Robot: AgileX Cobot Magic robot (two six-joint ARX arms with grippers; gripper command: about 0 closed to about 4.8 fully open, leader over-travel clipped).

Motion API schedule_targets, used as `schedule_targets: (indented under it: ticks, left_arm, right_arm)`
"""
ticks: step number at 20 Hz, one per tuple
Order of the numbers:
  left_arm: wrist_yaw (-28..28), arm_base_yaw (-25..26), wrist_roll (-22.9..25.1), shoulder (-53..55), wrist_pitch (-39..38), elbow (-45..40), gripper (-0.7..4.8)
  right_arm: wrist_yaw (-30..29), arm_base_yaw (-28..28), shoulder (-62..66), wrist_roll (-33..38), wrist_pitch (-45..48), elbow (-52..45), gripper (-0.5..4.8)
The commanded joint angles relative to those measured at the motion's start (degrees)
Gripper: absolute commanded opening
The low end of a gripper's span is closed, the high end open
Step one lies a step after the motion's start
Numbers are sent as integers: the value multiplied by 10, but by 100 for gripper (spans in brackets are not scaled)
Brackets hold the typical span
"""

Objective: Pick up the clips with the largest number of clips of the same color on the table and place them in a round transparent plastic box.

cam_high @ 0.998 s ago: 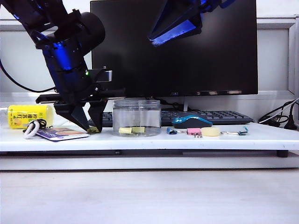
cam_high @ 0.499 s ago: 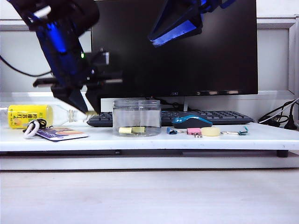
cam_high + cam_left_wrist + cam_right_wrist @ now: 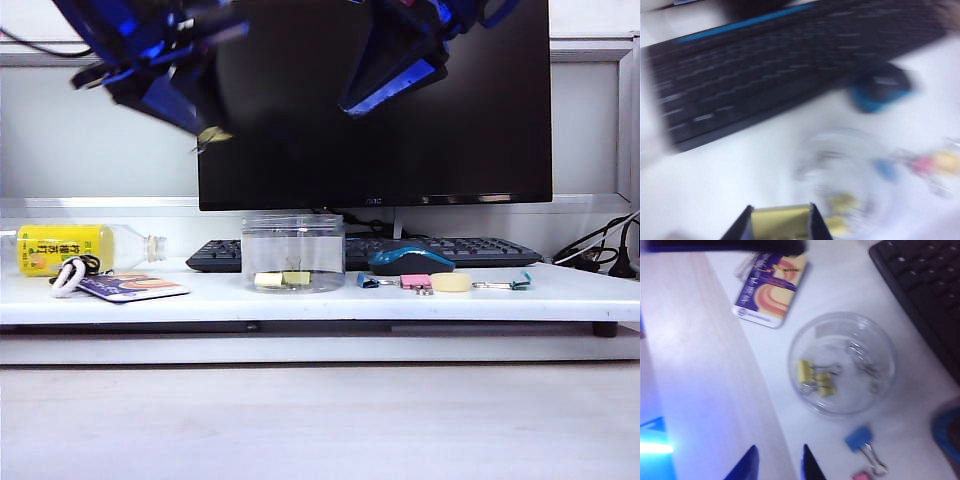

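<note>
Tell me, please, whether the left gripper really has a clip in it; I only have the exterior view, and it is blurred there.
Observer: Yes. The left wrist view shows a pale-yellow clip clamped in the left gripper, high over the table.
Operator: How many clips are in the box?
Observer: The right wrist view looks down into the round transparent box and shows two yellow clips lying close together.
Operator: And the right gripper?
Observer: The right gripper hangs above the table near the box, open, nothing between its fingers.

black arms, blue-lit, with dark tapered end effector fingers (image 3: 749, 465)
</note>
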Motion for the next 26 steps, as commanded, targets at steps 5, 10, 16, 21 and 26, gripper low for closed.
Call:
schedule_targets:
  ticks: [5, 10, 16, 21, 26]
  left_arm:
    - [154, 0, 78, 18, 37, 0, 79]
    - [172, 0, 86, 79, 38, 0, 79]
    - [189, 0, 85, 97, 78, 0, 79]
    - [189, 0, 85, 111, 118, 0, 79]
    - [176, 0, 85, 137, 135, 0, 85]
  right_arm:
    - [33, 0, -4, -2, 17, 1, 116]
    - [33, 0, -4, -1, 14, 1, 116]
    - [30, 0, -4, -1, 12, 1, 116]
    - [27, 0, -4, 0, 12, 1, 116]
    - [14, 0, -4, 0, 12, 1, 116]
